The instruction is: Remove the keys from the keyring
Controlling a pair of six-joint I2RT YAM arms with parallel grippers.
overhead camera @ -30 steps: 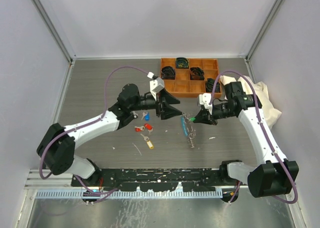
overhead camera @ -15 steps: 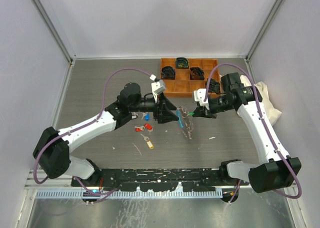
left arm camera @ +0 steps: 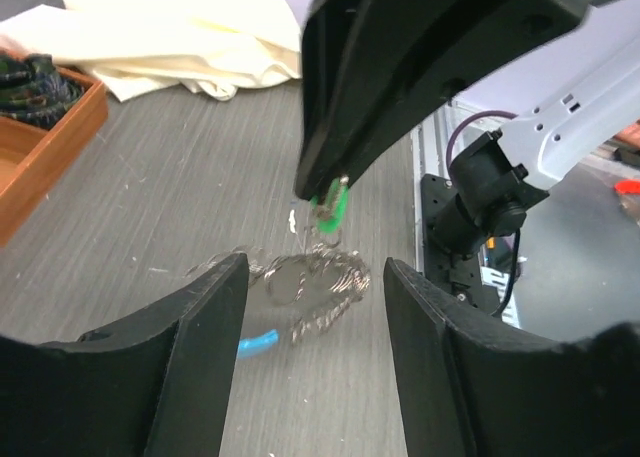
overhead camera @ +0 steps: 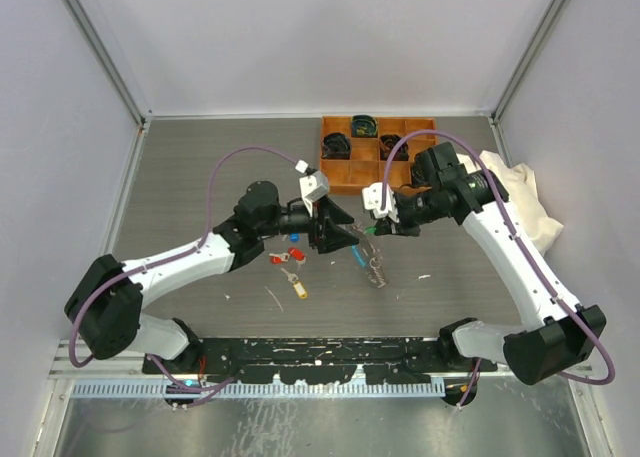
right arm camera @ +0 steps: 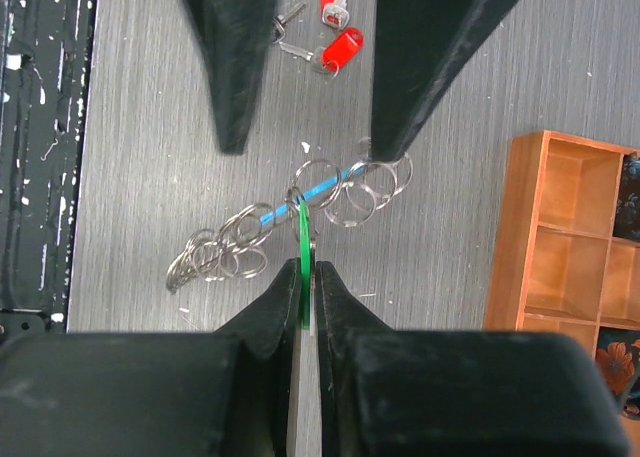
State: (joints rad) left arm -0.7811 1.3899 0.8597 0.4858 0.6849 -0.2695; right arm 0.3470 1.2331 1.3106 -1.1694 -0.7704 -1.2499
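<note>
Green plastic shows between the right fingers: they are clamped tight on the tag of the green-tagged key, edge-on in the right wrist view. That key is threaded on the keyring, whose silvery coils and light-blue segment hang and trail below it, near the middle of the surface and somewhat toward its right edge. I cannot tell whether the low end of the ring rests on the surface or hangs just clear of it.

Opposite, the left fingers stand apart with nothing between them but air. They straddle the upper coils of the ring, one finger on each side, and one tip is very near a coil or touching it.

Some of the job looks done. Two red-tagged keys and a yellow-tagged key lie loose on the surface, toward the left of the ring and well apart from it. The green one is not yet off, so I judge this to be the step in hand: one arm to steady the ring while the other works that key free. Whether more keys sit among the coils I cannot make out.

An orange tray sits at the far edge, toward the far right corner, with a pale cloth along the right edge; neither is involved.
</note>
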